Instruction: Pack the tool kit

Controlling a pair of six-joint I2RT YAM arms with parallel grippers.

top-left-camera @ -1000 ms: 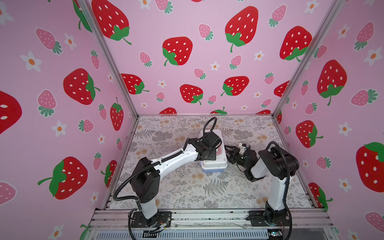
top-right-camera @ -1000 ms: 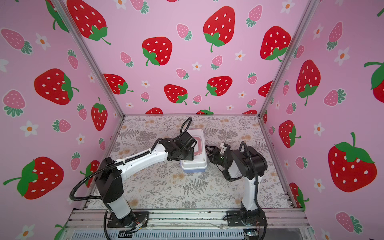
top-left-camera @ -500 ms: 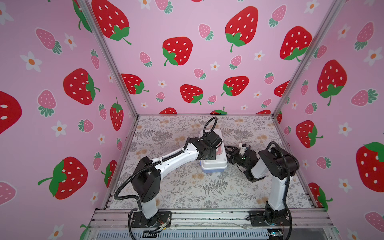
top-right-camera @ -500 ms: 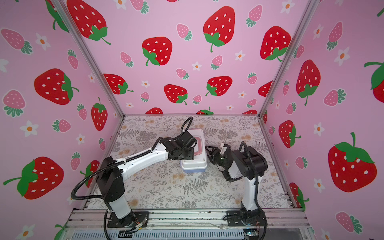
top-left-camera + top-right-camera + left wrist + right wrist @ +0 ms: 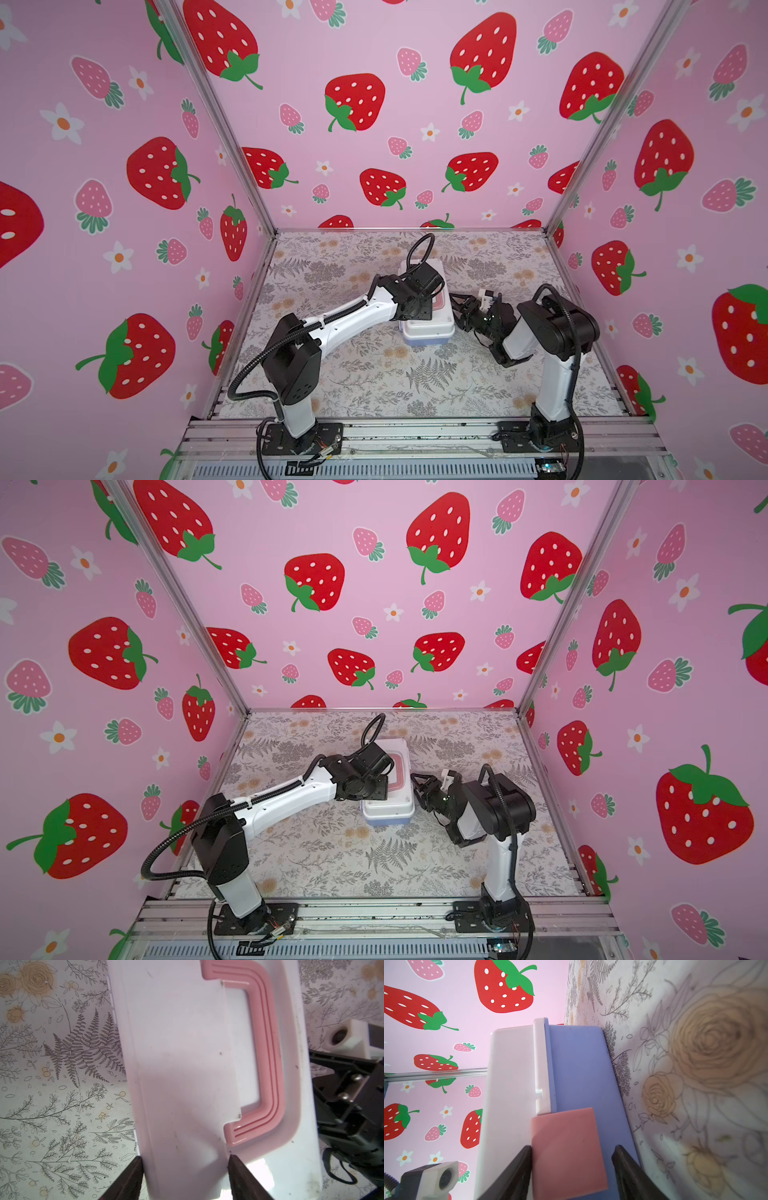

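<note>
The tool kit (image 5: 428, 330) (image 5: 390, 806) lies closed on the floral mat in both top views, with a white lid over a periwinkle-blue base (image 5: 577, 1064). My left gripper (image 5: 186, 1164) hangs over the lid (image 5: 176, 1064), open. One fingertip is at the lid's hinge edge, its partner at the step beside the pink handle (image 5: 268, 1043). My right gripper (image 5: 572, 1153) is open at the box's side, its fingers either side of the pink latch (image 5: 566, 1147). One finger touches the latch's edge, while a gap shows at its partner.
The floral mat (image 5: 374, 374) spreads around the box. Pink strawberry walls close in three sides, and a metal rail (image 5: 415, 432) carrying both arm bases runs along the front. The left arm (image 5: 353, 311) reaches diagonally across the mat.
The right gripper's jaws have spread a little around the latch. The left gripper and the box have not visibly moved.
</note>
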